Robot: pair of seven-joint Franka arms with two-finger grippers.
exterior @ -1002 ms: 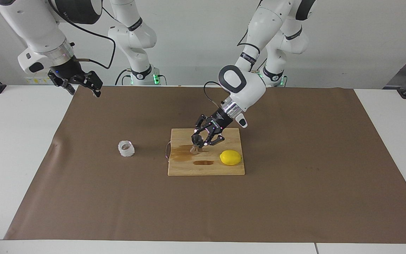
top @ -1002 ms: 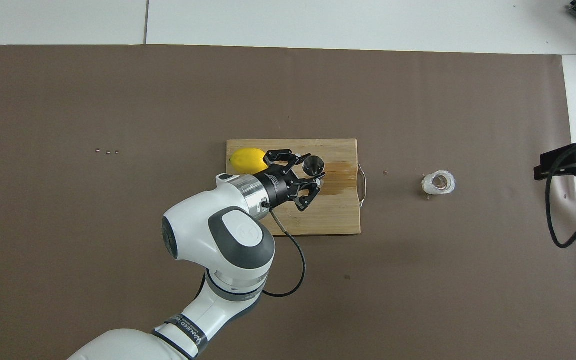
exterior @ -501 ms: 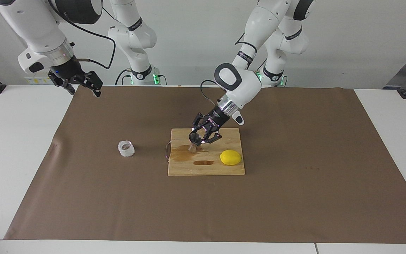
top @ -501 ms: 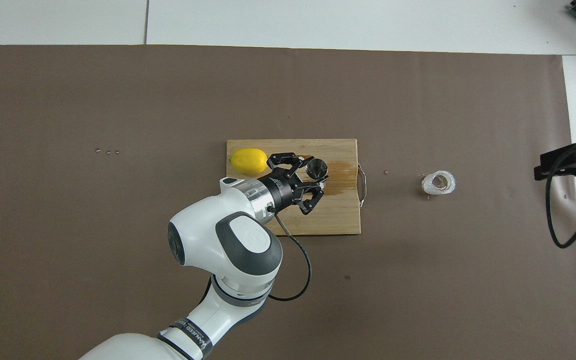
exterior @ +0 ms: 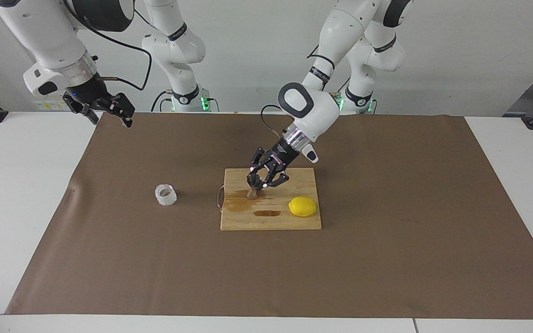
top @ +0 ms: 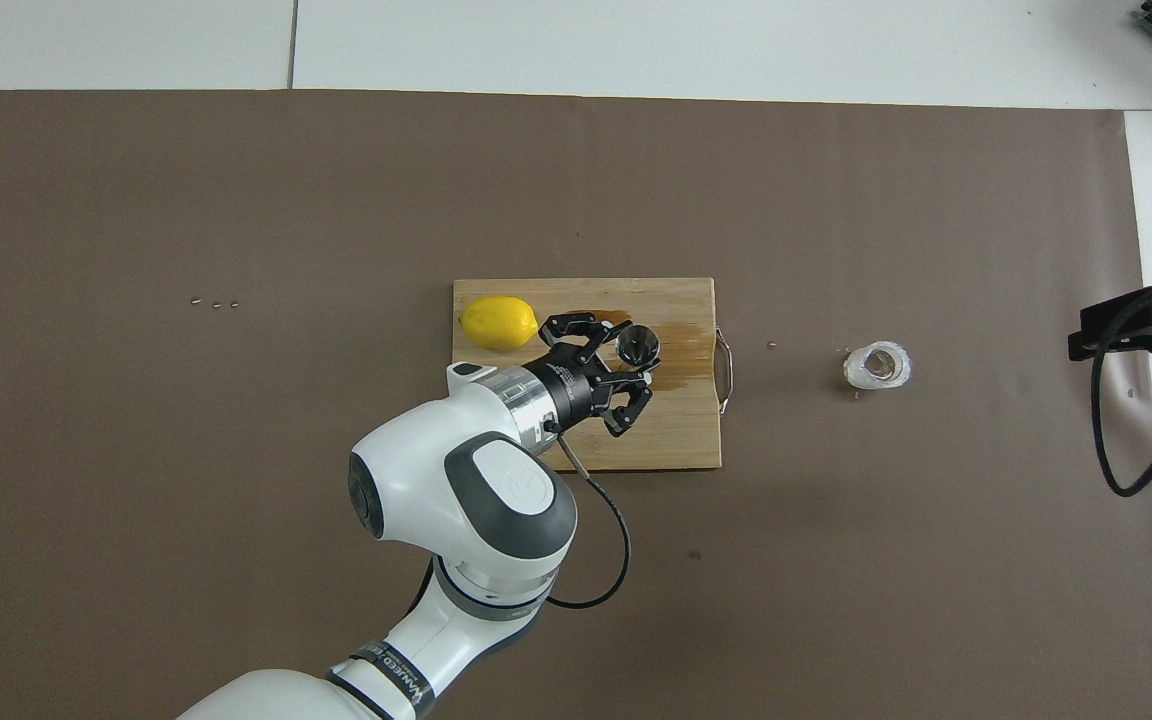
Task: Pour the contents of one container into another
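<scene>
Steel jigger: a small shiny hourglass-shaped steel jigger [exterior: 252, 191] is held upright just over the pale wooden cutting board [exterior: 294, 222], toward the right arm's end of it, beside a dark wet stain [exterior: 267, 213].
Left gripper: the left gripper [exterior: 258, 181] is clamped on the jigger's upper cone, fingertips drawn in on it while the outer links splay sideways.
Right gripper: the right gripper [exterior: 104, 109] waits above the right arm's end of the table with its jaws spread wide, holding nothing.
Glass cup: a small squat clear glass cup with bumpy faceted sides [exterior: 165, 194] rests on the brown table covering [exterior: 387, 259], well apart from the board, toward the right arm's end.
Cup contents: something brownish shows inside; what it is cannot be told.
Lemon: a yellow lemon [exterior: 302, 206] lies on the board, toward the left arm's end.
Step in hand: judged to be securing the jigger as receiver.
Technique: hold the jigger level with its mouth facing up; avoid tilting it, and bring the cup's lip directly over the narrow mouth before pouring.
Risk: the mouth is small, so spillage onto the board is likely.
</scene>
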